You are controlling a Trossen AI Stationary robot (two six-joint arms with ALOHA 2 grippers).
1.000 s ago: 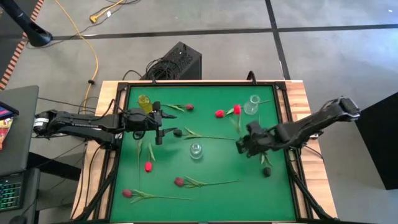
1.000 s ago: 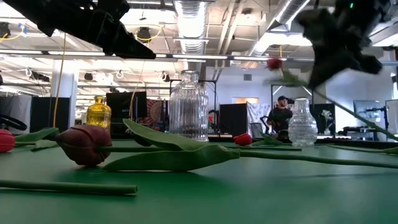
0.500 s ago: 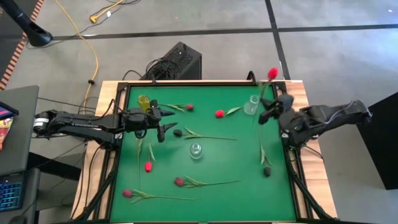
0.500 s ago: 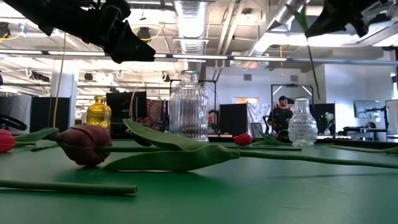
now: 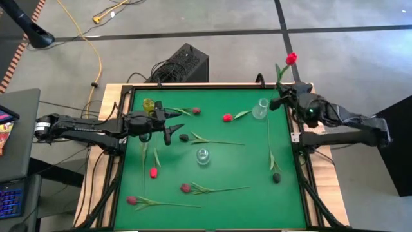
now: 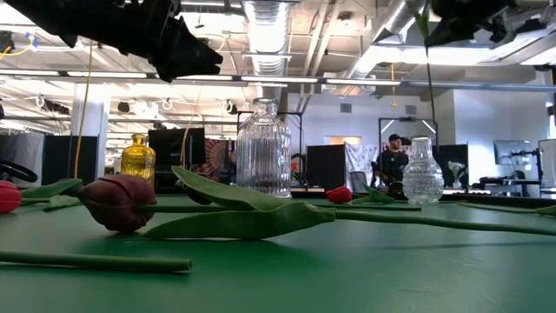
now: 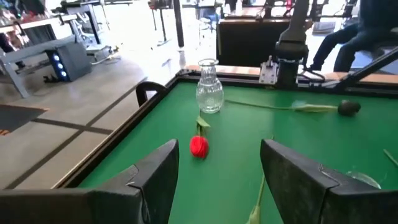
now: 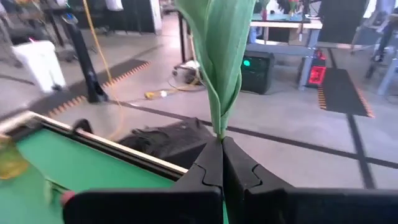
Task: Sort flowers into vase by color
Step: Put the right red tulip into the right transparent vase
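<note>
From above, the right gripper [image 5: 283,101] sits at the upper right of the green table [image 5: 219,206], just right of the clear round vase [image 5: 261,108], pinched on the stem of a red tulip [image 5: 291,58]. That tulip's long axis runs up the frame, with the bud pointing past the table's top edge over the floor. The left gripper [image 5: 172,122] hovers at the upper left, fingers spread, near the yellow vase [image 5: 149,106]. A clear ribbed vase [image 5: 203,156] stands mid-table. Loose tulips lie flat around it, mostly with stems running left to right.

At table height, a crimson tulip [image 6: 120,203] lies at the left with its bud toward the camera's left and a broad leaf trailing right. The ribbed vase [image 6: 262,149] stands centre, and the round vase [image 6: 422,174] stands at the right. A thin green stem [image 6: 432,87] hangs down from the top right.

In the left wrist view, both open fingers [image 7: 155,180] frame a small red tulip [image 7: 199,145] lying before the round vase [image 7: 209,93].

In the right wrist view, the closed fingers [image 8: 209,168] clamp the stem, and its folded green leaf [image 8: 219,43] rises straight to the top of the frame.
</note>
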